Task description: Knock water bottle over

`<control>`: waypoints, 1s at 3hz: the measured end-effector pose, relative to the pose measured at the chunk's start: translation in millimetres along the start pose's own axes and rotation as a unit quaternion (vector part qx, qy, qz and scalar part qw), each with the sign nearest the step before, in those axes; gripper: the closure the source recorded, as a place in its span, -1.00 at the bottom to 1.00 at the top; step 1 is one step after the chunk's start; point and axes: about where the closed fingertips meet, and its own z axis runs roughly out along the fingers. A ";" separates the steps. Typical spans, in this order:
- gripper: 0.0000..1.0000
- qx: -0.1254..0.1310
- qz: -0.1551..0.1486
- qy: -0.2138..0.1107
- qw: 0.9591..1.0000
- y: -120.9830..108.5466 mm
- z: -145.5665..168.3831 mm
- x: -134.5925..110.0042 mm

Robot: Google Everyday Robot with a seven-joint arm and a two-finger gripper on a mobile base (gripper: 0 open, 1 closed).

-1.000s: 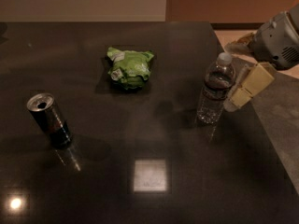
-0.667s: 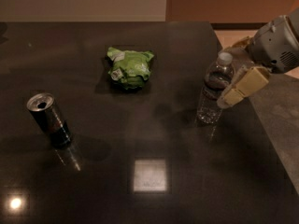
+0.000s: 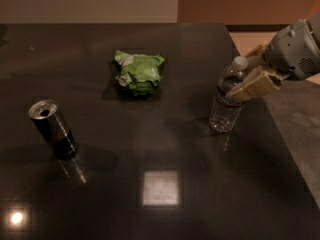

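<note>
Table (image 3: 100,194): one, dark and glossy, filling most of the view; it bears every loose thing here.
Arm: one, grey-cased, reaching in from the right edge above the table's right side.
Gripper (image 3: 241,74): one, at the arm's end, level with the upper part of the bottle. Its two tan fingers (image 3: 255,86) are partly closed, still closing, clasping nothing. The near one lies across the bottle's shoulder and seems to touch it; the far one shows just behind and right of the cap.
Green bag (image 3: 139,73): one, crumpled, lying at the middle of the table's far half, well apart from the rest.
Drink can (image 3: 52,129): one, dark metal, top opened, standing near the left edge.
Water bottle (image 3: 222,114): one, clear and ribbed with a white cap, base on the table near the right edge, leaning a little with its cap toward the right.
Reflections: two, a pale square (image 3: 160,188) near the front centre and a small bright spot (image 3: 16,218) at the front left corner.
</note>
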 end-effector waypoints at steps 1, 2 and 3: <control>0.77 -0.001 0.005 0.018 1.000 -4.0 -11.0 -8.2; 1.00 -0.005 -0.011 0.071 0.997 -2.0 -23.9 -24.0; 1.00 -0.024 -0.053 0.145 0.988 9.1 -24.1 -32.4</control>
